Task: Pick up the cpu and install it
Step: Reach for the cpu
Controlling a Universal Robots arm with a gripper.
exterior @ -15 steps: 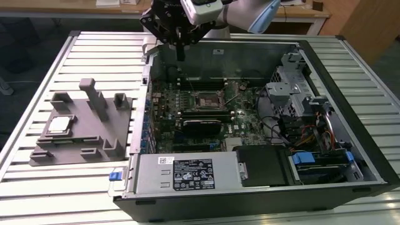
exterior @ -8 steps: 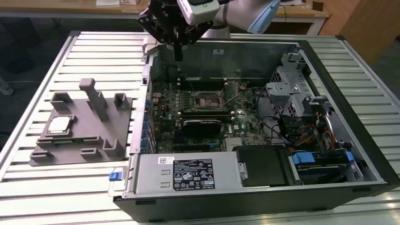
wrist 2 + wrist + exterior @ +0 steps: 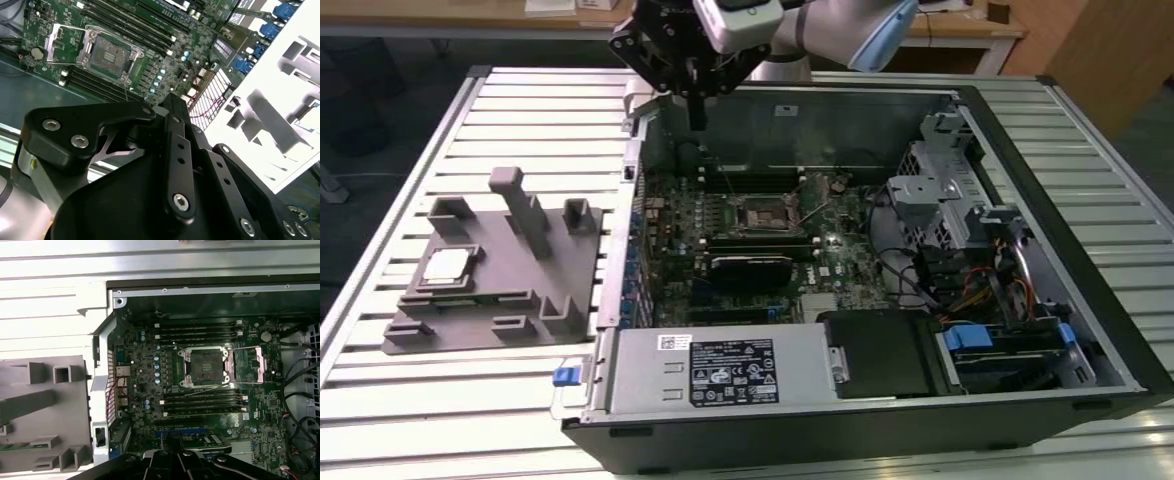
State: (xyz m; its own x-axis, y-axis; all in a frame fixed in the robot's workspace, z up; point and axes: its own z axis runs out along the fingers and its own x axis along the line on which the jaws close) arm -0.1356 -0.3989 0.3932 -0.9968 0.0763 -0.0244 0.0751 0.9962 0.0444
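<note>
1. The cpu (image 3: 447, 265) lies flat on the grey fixture block (image 3: 494, 275), at the middle left of the exterior view. It is pale and square, seated in a shallow recess. My guess is that the block is there to hold the chip level at a known spot for a top-down grab.
2. The computer case (image 3: 1107, 330) fills the centre and right of the exterior view. It lies on its side with the panel off, so the motherboard (image 3: 720, 215) faces up. That reads as deliberate, giving the arm a straight vertical reach.
3. The socket (image 3: 763, 212) sits mid-board with no chip in it. In the first wrist view its hold-down plate (image 3: 261, 361) looks swung aside, which leaves the seat exposed to take the chip.
4. The gripper (image 3: 698, 125) hangs at the upper centre of the exterior view. It points down over the far rim of the case and is well apart from the fixture block.
5. The jaws look drawn together into one narrow dark stem. Nothing is between them and they touch nothing.
6. The pick-up is not yet done: the chip is on the block and the arm is over the case.
</note>
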